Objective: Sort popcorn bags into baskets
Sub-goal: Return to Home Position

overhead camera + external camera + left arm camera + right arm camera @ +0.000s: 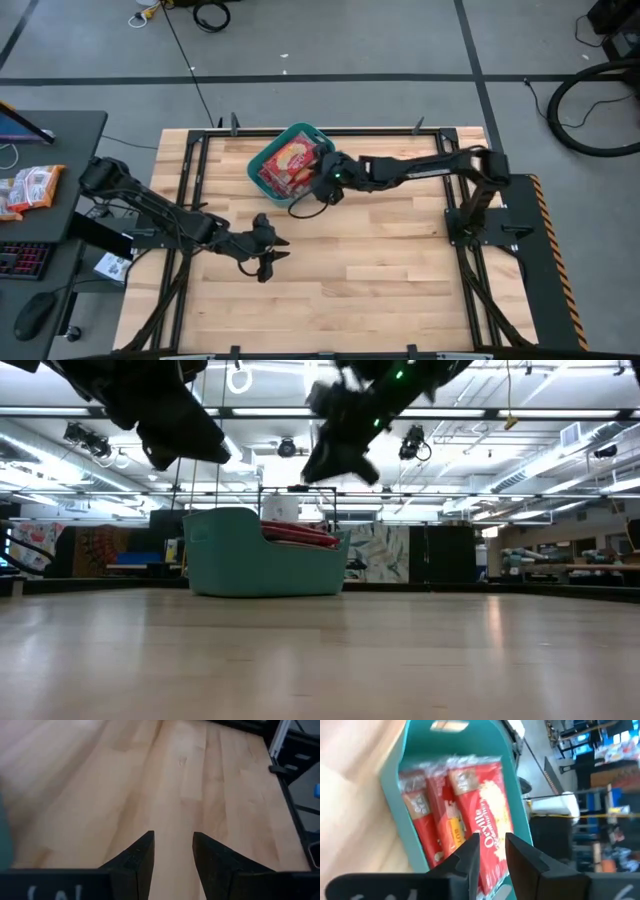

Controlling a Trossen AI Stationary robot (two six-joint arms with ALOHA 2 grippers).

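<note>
Popcorn bags [292,160]: piled inside teal basket [254,168], near table edge
Right gripper [492,840]: narrowly parted, empty, over basket
Left gripper [172,837]: parted, empty, above bare wooden table [400,280]
Room: grey floor [400,40], ceiling strip lights [560,460]

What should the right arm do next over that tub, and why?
Probably lift the right gripper up and back from the tub: it hangs open and empty over the popcorn bags lying inside. The left gripper hovers open over the table.
</note>
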